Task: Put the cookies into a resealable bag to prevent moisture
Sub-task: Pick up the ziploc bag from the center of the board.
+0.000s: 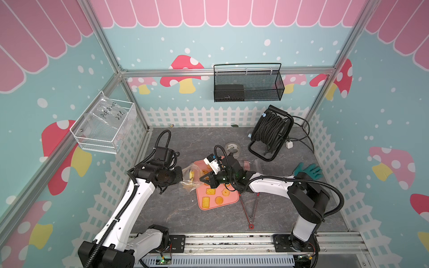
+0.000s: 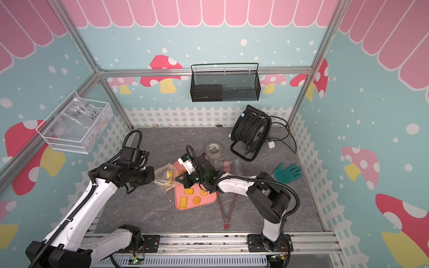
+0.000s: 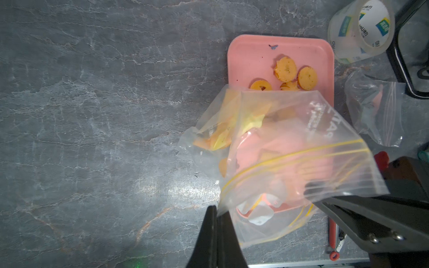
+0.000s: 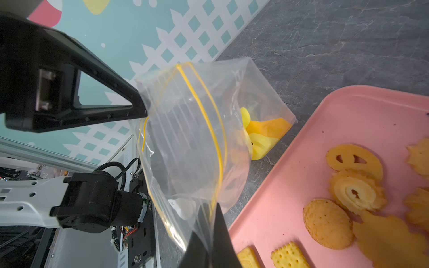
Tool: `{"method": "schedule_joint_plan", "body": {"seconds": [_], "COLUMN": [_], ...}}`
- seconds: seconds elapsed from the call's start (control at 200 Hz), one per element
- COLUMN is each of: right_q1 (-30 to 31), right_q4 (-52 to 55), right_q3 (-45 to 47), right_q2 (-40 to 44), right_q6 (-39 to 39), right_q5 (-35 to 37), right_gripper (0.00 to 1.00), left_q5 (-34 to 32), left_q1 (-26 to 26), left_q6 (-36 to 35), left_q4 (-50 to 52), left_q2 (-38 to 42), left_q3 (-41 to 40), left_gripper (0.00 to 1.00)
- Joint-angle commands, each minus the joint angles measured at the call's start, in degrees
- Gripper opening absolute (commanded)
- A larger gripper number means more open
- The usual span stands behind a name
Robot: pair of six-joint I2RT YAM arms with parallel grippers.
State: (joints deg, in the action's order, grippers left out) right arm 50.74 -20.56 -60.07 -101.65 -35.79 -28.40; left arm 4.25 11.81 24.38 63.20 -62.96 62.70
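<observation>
Ridges on the scalloped cookies show only in the right wrist view, lower right — left fingers and right fingers both clamp tight on the clear bag.

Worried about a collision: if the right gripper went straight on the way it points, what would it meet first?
The resealable bag, whose rim the right gripper pinches; it would just crumple. Behind it, probably the left gripper holding the opposite rim, though depth is unclear.

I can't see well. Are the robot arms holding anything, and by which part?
The left gripper and right gripper each pinch the clear bag at its zip-top rim, on opposite sides.
</observation>
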Motion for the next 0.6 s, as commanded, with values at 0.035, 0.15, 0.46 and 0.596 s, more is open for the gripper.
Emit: {"method": "schedule_joint_plan", "body": {"seconds": [0.035, 0.15, 0.46, 0.596], "right_q1": [0.23, 0.54, 1.03, 1.03], "right_q4": [-3.74, -4.23, -5.09, -5.1], "right_q3": [-1.06, -1.54, -1.99, -1.71], "right_q2": [-0.66, -1.1, -1.67, -1.31], "right_q6": [-4.31, -5.59, -7.19, -7.28], "right_q5": [-2.0, -2.36, -2.62, -2.27], "right_gripper": [0.0, 0.0, 0.0, 0.0], "left_q5": [3.72, 5.41, 5.25, 5.05], "left_q1": [0.72, 1.81, 5.5, 5.59], "left_q6": [2.96, 4.71, 6.39, 4.71], "left_q4": [-3.81, -7.31, -11.38, -11.29], "left_q2": [0.82, 0.97, -2.38, -4.18], "left_q3": [0.91, -1.04, -0.52, -0.08], "left_gripper": [0.02, 0.04, 0.18, 0.21]}}
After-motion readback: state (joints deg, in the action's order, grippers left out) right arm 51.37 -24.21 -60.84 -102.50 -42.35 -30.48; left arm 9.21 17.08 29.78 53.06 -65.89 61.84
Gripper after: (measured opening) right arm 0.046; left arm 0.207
